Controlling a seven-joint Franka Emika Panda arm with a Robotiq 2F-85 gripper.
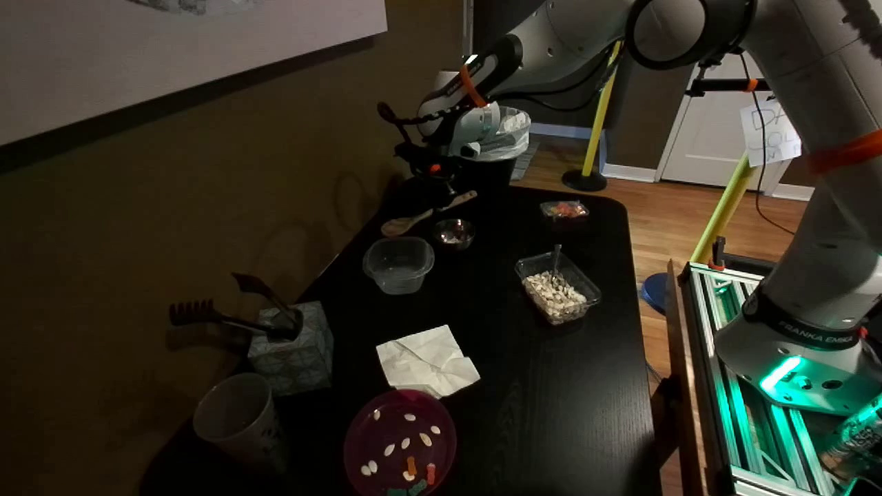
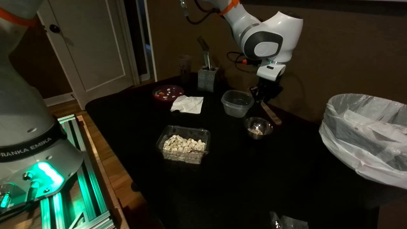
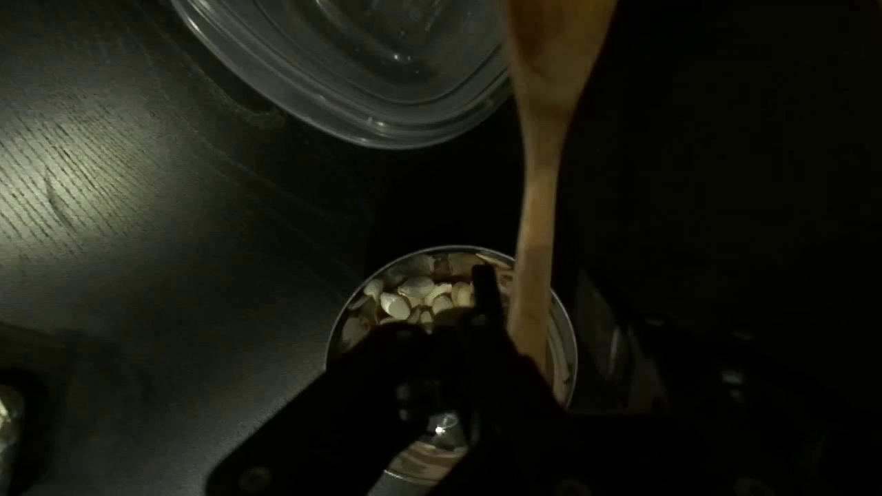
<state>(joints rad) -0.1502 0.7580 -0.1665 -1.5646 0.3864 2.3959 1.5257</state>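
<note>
With the black table (image 1: 551, 386) read as a dial in an exterior view, far end at twelve, a cup (image 1: 238, 420) is standing at eight. At nine, a patterned box (image 1: 293, 351) is holding dark utensils (image 1: 224, 317), presumably keeping them from toppling. A transparent tub (image 1: 398, 265) is sitting at eleven; a purple plate (image 1: 394, 428) at seven is bearing pale and coloured pieces (image 1: 405, 442). At twelve, a wooden spoon (image 1: 413, 221) is extending behind a small metal bowl (image 1: 466, 233); the gripper (image 3: 451, 310) is hanging beside its handle, apparently because that slim part is suiting the jaws. Whether they are standing apart or gripping, I cannot tell. At two, a plastic container (image 1: 534, 266) is holding a pale heap (image 1: 555, 297), a small utensil (image 1: 556, 258) inside, probably for scooping. The tabletop is showing faint grain. A brown wall (image 1: 138, 262) is running past nine; a lined bin (image 1: 518, 141) is standing beyond twelve; a robot base (image 1: 806, 331) is glowing green at three.
</note>
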